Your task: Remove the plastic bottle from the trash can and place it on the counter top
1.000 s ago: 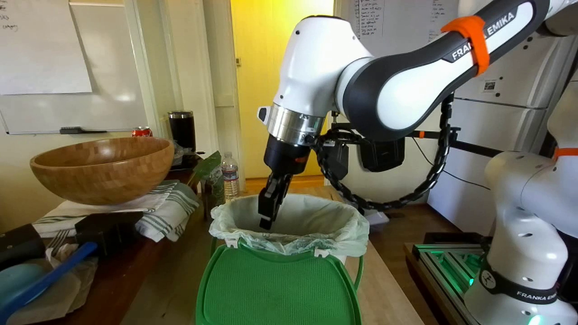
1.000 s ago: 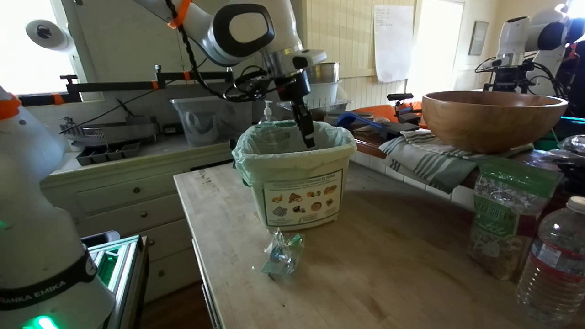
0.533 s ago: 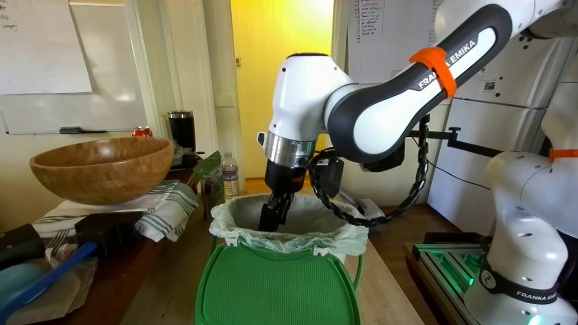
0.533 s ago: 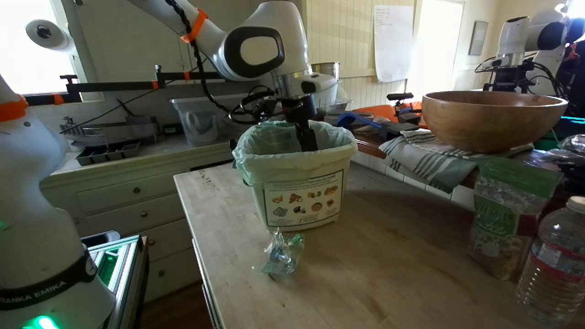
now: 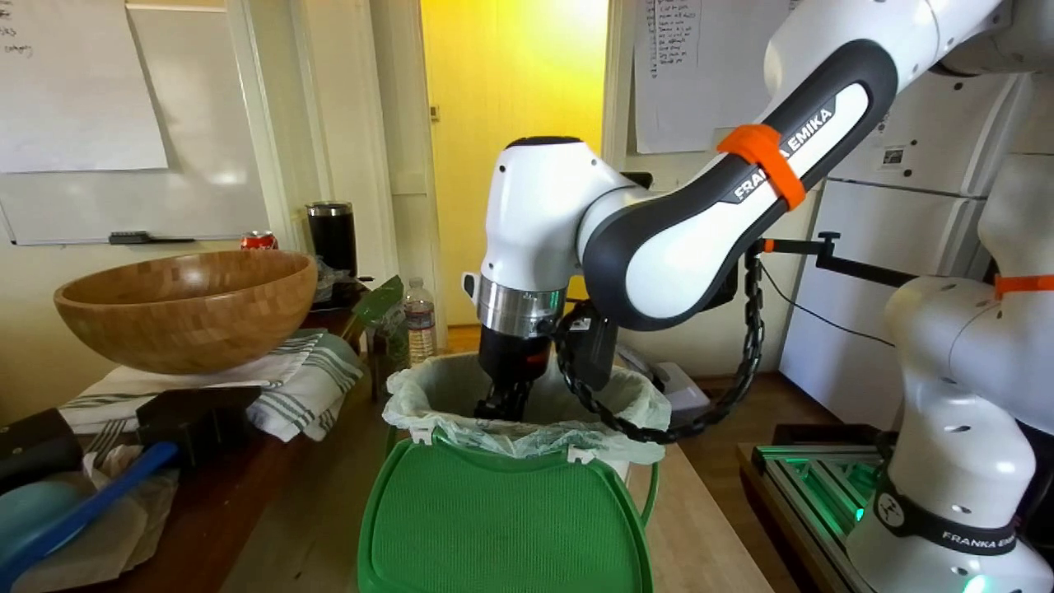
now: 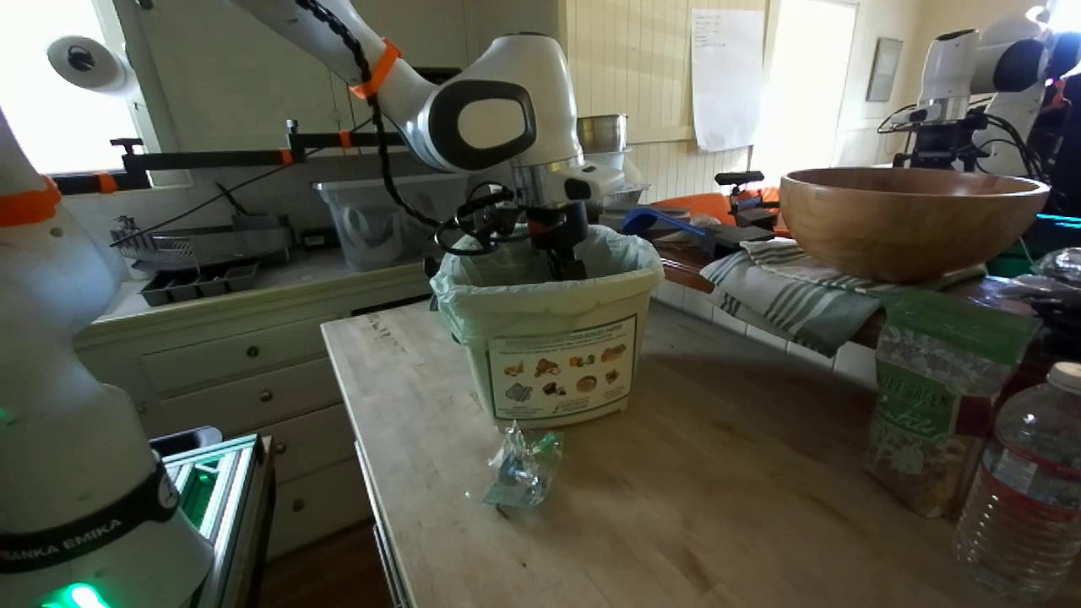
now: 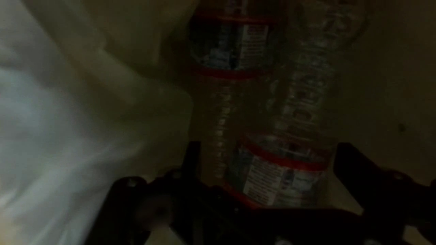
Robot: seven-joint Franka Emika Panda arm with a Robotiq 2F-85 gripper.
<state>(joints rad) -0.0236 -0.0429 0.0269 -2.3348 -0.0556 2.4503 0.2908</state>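
The trash can (image 6: 549, 355) is white, with a pale bag over its rim and a green lid (image 5: 504, 519) hanging at its side. It stands on the light wooden counter top (image 6: 743, 532). My gripper (image 7: 269, 146) reaches down inside the can, its fingertips hidden by the rim in both exterior views. In the dark wrist view the jaws stand wide apart on either side of a clear plastic bottle (image 7: 272, 177) with a red-banded label; whether they touch it is too dark to tell. A second similar bottle (image 7: 231, 47) lies beside it.
On the counter stand another clear bottle (image 6: 1026, 498) and a green snack bag (image 6: 920, 414). A crumpled clear wrapper (image 6: 524, 469) lies close to the can. A wooden bowl (image 6: 912, 224) rests on a striped towel (image 6: 785, 291) beyond the counter's side.
The arm has come down, carrying my gripper from the rim level deeper into the trash can. Its jaws have spread from nearly together to wide apart.
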